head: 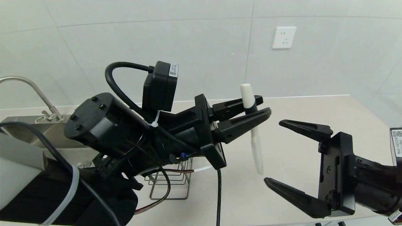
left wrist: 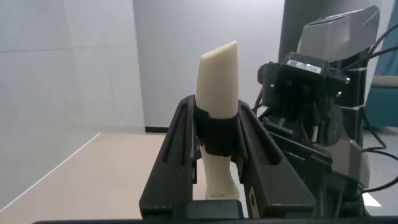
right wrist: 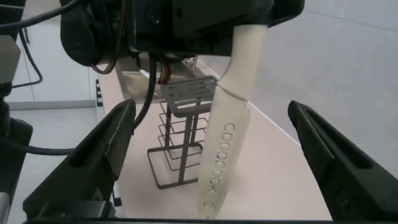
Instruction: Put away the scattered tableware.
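My left end effector (head: 263,107) clamps the white knife (head: 256,147) by its handle; my right end effector (head: 272,151) gapes wide beside it. Risk: early release could drop it onto the tabletop (head: 314,108).

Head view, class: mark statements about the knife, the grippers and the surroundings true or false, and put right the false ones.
1. The left gripper is shut on the white knife. True.
2. The white knife lies flat on the counter. False: it hangs in the air, blade down.
3. The right gripper is open. True.
4. The wire rack hangs on the wall. False: it stands on the counter beneath the left arm.
5. A plug sits in the wall outlet. False: nothing is plugged in.
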Available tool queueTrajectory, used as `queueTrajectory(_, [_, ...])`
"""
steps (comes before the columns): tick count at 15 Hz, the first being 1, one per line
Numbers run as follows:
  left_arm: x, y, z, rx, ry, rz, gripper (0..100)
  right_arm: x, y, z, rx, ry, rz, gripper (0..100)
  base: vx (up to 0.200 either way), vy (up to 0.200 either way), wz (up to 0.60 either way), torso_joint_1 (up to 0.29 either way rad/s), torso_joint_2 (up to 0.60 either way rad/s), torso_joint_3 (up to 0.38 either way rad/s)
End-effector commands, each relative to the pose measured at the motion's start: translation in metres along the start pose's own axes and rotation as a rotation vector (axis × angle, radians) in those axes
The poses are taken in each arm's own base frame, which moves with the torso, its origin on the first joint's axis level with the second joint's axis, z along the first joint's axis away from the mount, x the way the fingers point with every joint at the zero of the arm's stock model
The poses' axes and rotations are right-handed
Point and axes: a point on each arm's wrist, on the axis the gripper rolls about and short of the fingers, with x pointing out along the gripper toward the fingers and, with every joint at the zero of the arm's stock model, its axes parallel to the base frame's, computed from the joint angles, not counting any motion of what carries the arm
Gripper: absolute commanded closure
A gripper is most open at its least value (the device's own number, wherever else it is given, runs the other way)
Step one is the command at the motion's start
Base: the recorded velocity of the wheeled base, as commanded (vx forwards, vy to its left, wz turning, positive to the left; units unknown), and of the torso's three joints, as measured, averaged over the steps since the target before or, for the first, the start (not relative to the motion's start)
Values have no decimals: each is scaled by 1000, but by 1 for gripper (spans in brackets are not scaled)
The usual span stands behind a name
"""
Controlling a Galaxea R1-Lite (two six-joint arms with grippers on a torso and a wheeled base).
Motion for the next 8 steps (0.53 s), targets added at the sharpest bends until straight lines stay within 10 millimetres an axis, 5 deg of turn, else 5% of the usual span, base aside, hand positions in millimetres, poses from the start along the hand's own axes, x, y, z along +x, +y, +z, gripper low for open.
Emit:
queueTrajectory(1, [-17, 8, -8, 3, 47, 51, 100, -38, -8, -19, 13, 143, -119, 100, 0, 0, 0, 0, 0, 0])
queueTrajectory(3, [-25, 13, -10, 42, 66, 81, 100, -64, -11, -20, 5, 195, -215, 100, 0, 0, 0, 0, 0, 0])
queueTrajectory(8, [-50, 36, -5, 89, 156, 194, 100, -117, 8, 27, -159, 62, -385, 100, 0, 0, 0, 0, 0, 0])
